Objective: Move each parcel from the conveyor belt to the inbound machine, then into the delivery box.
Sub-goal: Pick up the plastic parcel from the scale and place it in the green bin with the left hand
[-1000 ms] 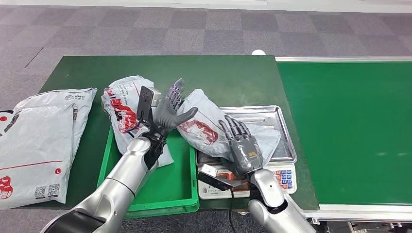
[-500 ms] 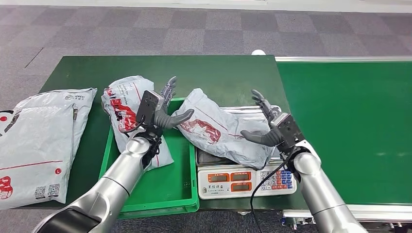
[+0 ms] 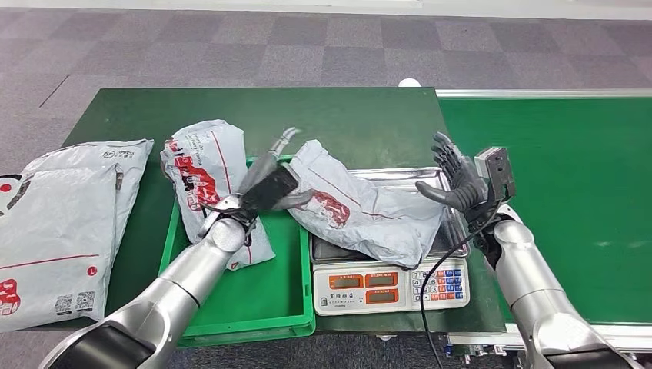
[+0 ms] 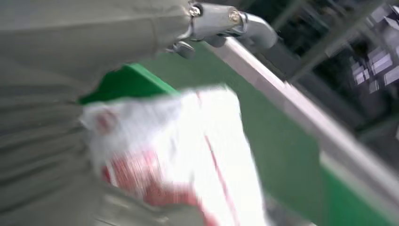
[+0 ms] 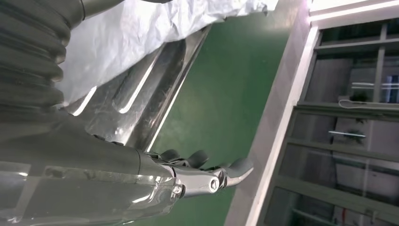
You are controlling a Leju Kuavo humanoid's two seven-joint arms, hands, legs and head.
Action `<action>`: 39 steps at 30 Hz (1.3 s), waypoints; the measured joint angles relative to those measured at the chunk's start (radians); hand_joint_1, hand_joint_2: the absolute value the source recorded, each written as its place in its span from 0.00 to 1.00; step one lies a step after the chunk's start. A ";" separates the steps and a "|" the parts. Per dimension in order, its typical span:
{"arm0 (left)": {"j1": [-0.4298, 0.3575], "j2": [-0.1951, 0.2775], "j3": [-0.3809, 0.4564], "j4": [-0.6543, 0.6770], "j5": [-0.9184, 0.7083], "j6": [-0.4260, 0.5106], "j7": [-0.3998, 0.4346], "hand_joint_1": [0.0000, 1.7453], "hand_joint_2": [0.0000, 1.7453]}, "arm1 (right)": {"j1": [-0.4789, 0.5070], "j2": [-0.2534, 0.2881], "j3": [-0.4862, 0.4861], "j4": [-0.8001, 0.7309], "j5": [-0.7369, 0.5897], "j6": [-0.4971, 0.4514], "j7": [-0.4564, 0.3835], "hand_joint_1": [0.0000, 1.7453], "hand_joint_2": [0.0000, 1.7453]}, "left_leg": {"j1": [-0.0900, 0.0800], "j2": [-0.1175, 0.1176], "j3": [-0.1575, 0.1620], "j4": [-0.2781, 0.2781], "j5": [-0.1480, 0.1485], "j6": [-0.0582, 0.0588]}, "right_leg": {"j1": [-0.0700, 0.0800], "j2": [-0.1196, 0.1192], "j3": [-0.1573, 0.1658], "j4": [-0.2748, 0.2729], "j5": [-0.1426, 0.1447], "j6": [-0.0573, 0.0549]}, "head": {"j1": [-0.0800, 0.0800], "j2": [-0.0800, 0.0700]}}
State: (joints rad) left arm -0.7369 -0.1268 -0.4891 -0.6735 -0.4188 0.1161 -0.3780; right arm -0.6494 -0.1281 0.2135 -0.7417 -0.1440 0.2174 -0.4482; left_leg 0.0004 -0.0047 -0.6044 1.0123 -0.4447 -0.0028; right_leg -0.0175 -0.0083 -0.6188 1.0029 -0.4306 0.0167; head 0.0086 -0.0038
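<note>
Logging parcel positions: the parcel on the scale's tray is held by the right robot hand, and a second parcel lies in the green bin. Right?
Not quite. In the head view the right robot hand is open beside the parcel on the scale's tray, holding nothing. The second parcel does lie in the green bin.

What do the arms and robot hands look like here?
Silver, smooth, tube-like arms. Left robot hand and right robot hand are dark grey with slim dark fingers and a grey ribbed wrist cover. A camera box sits at each wrist; a black cable trails from the right wrist.
</note>
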 joint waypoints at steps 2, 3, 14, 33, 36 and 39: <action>-0.017 0.000 -0.051 0.014 -0.104 -0.006 0.026 0.00 1.00 | -0.024 0.000 -0.002 0.035 0.006 -0.013 -0.002 0.00 1.00 | 0.000 0.000 0.000 0.000 0.000 0.000 | 0.000 0.000 0.000 0.000 0.000 0.000 | 0.000 0.000; -0.022 0.000 -0.073 0.020 -0.135 -0.008 0.034 0.00 1.00 | -0.034 0.000 -0.002 0.049 0.008 -0.018 -0.002 0.00 1.00 | 0.000 0.000 0.000 0.000 0.000 0.000 | 0.000 0.001 0.000 0.000 0.000 0.000 | 0.000 0.000; -0.072 -0.034 -0.207 0.034 -0.255 -0.172 0.030 0.00 1.00 | -0.073 -0.015 -0.023 0.130 0.013 -0.033 -0.003 0.00 1.00 | 0.000 0.000 0.000 0.001 0.000 0.000 | 0.000 0.000 0.000 0.000 0.000 0.000 | 0.000 0.000; -0.225 -0.168 -0.454 0.123 -0.307 -0.464 -0.018 1.00 1.00 | 0.034 -0.039 -0.090 0.065 0.061 -0.001 0.001 0.00 1.00 | -0.001 0.001 -0.001 0.002 -0.001 0.001 | 0.000 0.001 0.000 0.000 0.000 0.000 | 0.000 0.000; -0.226 -0.169 -0.467 0.132 -0.308 -0.457 -0.017 1.00 1.00 | 0.033 -0.032 -0.090 0.065 0.064 -0.002 0.001 0.00 1.00 | -0.001 0.000 -0.001 0.002 -0.001 0.001 | 0.000 0.000 0.000 0.000 0.000 0.000 | 0.000 0.000; -0.227 -0.170 -0.477 0.139 -0.309 -0.457 -0.016 1.00 1.00 | 0.032 -0.028 -0.090 0.065 0.064 -0.002 0.001 0.00 1.00 | -0.001 0.000 -0.001 0.002 -0.001 0.001 | 0.000 0.000 0.000 0.000 0.000 0.000 | 0.000 0.000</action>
State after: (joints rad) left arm -0.9637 -0.2963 -0.9659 -0.5342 -0.7279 -0.3406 -0.3944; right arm -0.6170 -0.1565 0.1240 -0.6764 -0.0797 0.2159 -0.4476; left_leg -0.0002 -0.0046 -0.6053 1.0139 -0.4452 -0.0015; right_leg -0.0179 -0.0081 -0.6187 1.0032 -0.4302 0.0172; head 0.0088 -0.0038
